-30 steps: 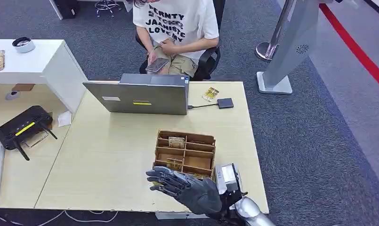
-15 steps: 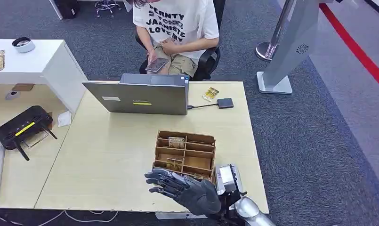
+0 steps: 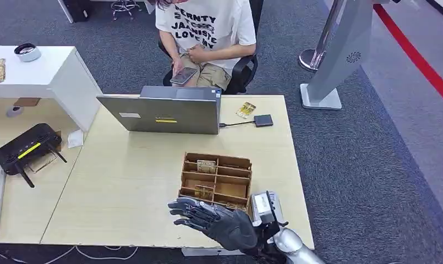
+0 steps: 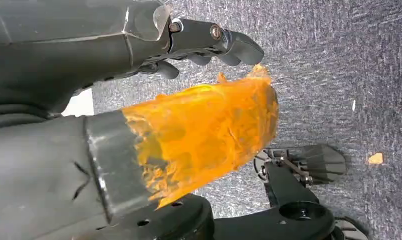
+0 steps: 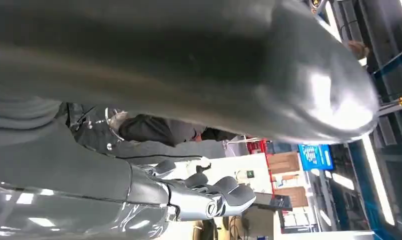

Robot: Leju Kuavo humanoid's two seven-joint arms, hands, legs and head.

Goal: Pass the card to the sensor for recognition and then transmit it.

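A wooden card box (image 3: 215, 178) with several compartments stands on the light table (image 3: 125, 181), toward its near right. Cards stand in it, one in a far compartment (image 3: 206, 165) and one in a near compartment (image 3: 203, 191). Another card (image 3: 245, 110) lies beside the small black sensor (image 3: 263, 120) at the table's far right. My right hand (image 3: 219, 223) hovers at the box's near edge with its fingers stretched out to the left, holding nothing; its fingers (image 5: 213, 197) are apart. My left hand (image 4: 203, 130), its thumb wrapped in orange tape, hangs over the carpet and holds nothing.
A grey laptop (image 3: 164, 113) stands at the far edge, cabled to the sensor. A person (image 3: 205, 27) sits behind it with a phone. A black router (image 3: 26, 148) and a white cabinet (image 3: 37, 71) are at the left. A grey stand (image 3: 332, 60) rises at the far right.
My right hand has drifted slightly to the left and nearer along the box's near edge. The yellow card that was at its fingers is no longer there.
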